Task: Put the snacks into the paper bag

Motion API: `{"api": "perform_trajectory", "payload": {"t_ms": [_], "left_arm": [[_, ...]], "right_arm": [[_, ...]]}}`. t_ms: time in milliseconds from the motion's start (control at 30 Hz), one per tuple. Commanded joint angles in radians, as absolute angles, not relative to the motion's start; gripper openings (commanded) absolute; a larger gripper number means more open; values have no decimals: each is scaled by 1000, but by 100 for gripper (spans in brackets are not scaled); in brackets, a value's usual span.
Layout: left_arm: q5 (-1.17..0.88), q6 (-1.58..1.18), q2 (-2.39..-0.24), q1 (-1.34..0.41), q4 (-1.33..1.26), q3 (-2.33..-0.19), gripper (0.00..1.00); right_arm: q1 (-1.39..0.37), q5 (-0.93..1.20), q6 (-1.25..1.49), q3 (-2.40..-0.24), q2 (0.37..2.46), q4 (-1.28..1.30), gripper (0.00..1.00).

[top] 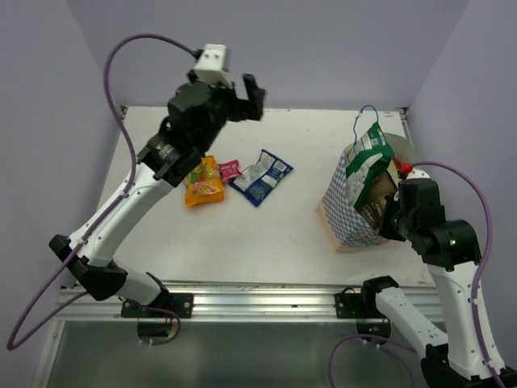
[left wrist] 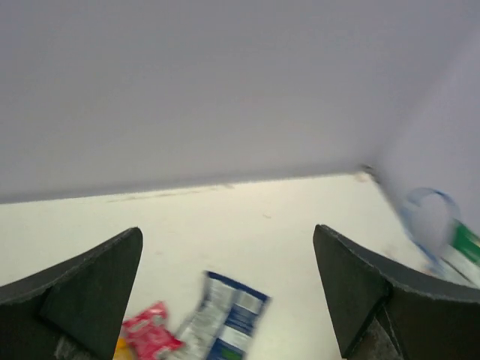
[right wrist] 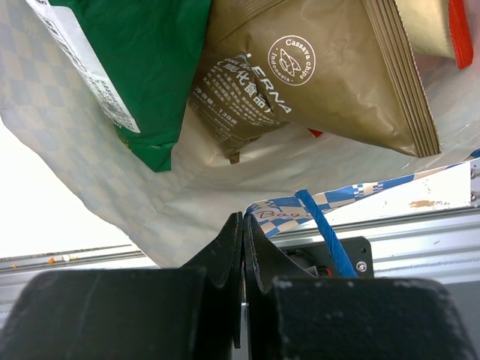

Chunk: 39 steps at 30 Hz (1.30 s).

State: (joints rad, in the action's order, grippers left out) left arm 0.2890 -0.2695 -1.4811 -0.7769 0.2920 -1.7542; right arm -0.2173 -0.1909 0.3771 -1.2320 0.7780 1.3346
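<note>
Half the job looks done. The green bag (top: 365, 158) pokes out of the top of the paper bag (top: 343, 214), the brown bag (right wrist: 322, 67) lies inside against it, and a red edge (right wrist: 459, 34) shows behind that, most likely the red-orange one. Three packets are left on the surface (top: 266, 234), well away from the bag on its far left part. The orange one (top: 203, 182) is leftmost, the tiny pink one (top: 229, 169) just beside it, and the blue-white one (top: 261, 177) next along.

The left arm (top: 129, 202) is raised above that cluster. The left jaws are spread wide and hold nothing. In the wrist view the blue-white and pink packets lie low between the two fingers (left wrist: 90, 277), below and ahead of them, not touching. My guess is one of these goes next, and the jaws must drop a fair way to reach it.

The right arm (top: 448, 242) is at the bag's near right side. The right jaws are pressed together on the bag's rim, by the blue cord handle (right wrist: 322, 225), apparently holding the mouth steady.
</note>
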Motion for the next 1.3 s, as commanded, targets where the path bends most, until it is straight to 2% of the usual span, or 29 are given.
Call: {"api": "perform_trajectory", "payload": {"t_ms": [0,100,200,367,500,633,700,733,767,833,867,1000,1100,1267], "left_arm": [[509,-322,-1615,-573,540,-1669,100],[451,-400,-1767,-453,649,-1649,100],[400,-411,-1787,-388,539,-1533,100],[416,-448,-1864,-338,597,-1526,100],[430,-478,-1879,-318,580,-1419,100],[359,-503,-1893,-301,531,-1300,100],[312,-506,-1913,-301,508,-1249,91],[299,-505,-1914,-301,500,-1235,82],[288,-505,-1917,-301,486,-1214,50],[282,-508,-1914,-301,483,-1204,13],[282,-508,-1905,-301,489,-1209,0],[230,-491,-1858,-305,517,-1291,0],[113,-479,-1818,-321,545,-1454,0],[-161,-472,-1841,-434,483,-1883,0]], "right_arm": [[-219,-175,382,-1241,778,1356,0],[-221,-173,379,-1241,784,1348,0],[-221,-172,376,-1247,793,1344,0],[-221,-176,383,-1244,796,1336,0],[-221,-181,388,-1238,793,1336,0],[-221,-190,385,-1238,798,1335,0],[-221,-189,380,-1239,808,1328,0],[-221,-184,377,-1241,813,1324,0],[-221,-184,377,-1244,821,1322,0],[-221,-180,374,-1244,828,1312,0],[-221,-179,374,-1244,833,1309,0],[-221,-167,371,-1238,841,1296,0],[-221,-166,371,-1238,844,1293,0],[-219,-163,367,-1246,853,1289,0]]}}
